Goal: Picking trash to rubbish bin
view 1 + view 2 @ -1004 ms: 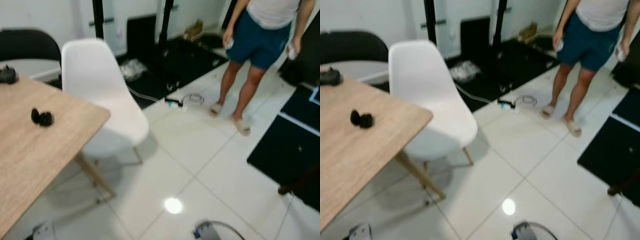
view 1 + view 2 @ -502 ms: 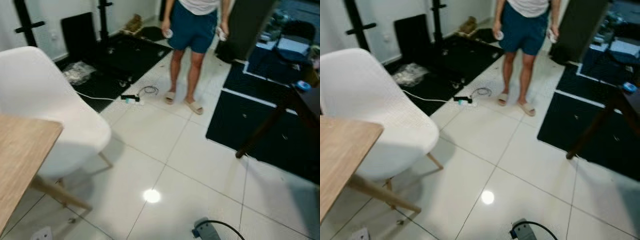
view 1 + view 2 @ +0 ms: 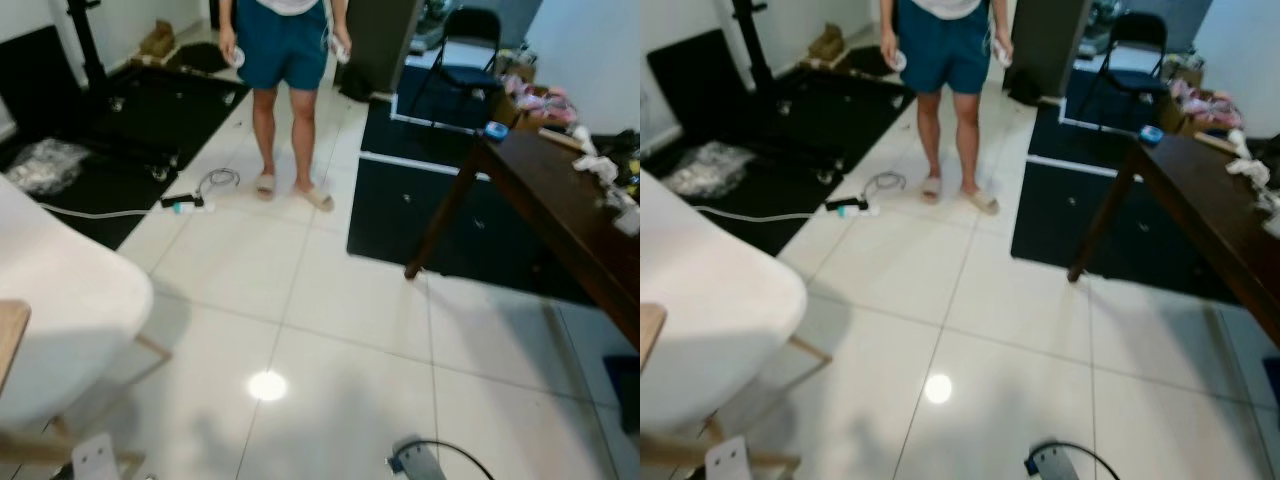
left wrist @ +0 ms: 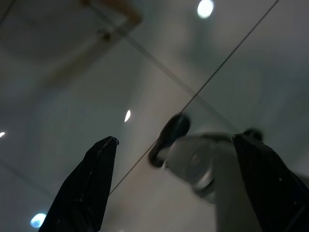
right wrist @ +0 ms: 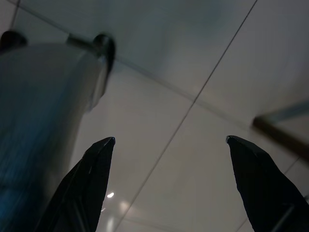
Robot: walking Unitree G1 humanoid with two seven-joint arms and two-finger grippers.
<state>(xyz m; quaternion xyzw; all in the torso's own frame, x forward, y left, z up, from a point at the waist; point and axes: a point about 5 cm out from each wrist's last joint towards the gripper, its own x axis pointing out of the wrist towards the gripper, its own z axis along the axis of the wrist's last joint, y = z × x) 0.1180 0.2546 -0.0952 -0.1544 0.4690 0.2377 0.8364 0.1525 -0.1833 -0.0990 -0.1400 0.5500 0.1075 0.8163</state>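
Crumpled white scraps (image 3: 602, 169) lie on the dark wooden table (image 3: 560, 215) at the right. A clear crinkled plastic bag (image 3: 44, 163) rests on the black mat at the far left. Both arms hang low over the white tiled floor. My left gripper (image 4: 175, 139) is open, its black fingers (image 4: 91, 179) spread wide above a tile joint with nothing between them. In the right wrist view my right gripper (image 5: 170, 139) is open too, with bare tiles between its fingers (image 5: 87, 179).
A person in blue shorts (image 3: 285, 60) stands ahead on the tiles. A white chair (image 3: 60, 320) is close at my left. A cable with a plug (image 3: 185, 203) lies near the person's feet. Black mats (image 3: 440, 230) and a black chair (image 3: 455, 50) sit beyond.
The camera has swung to the right: the light wooden table and white chair slid off to the left, and the dark table and black chair came into view at the right.
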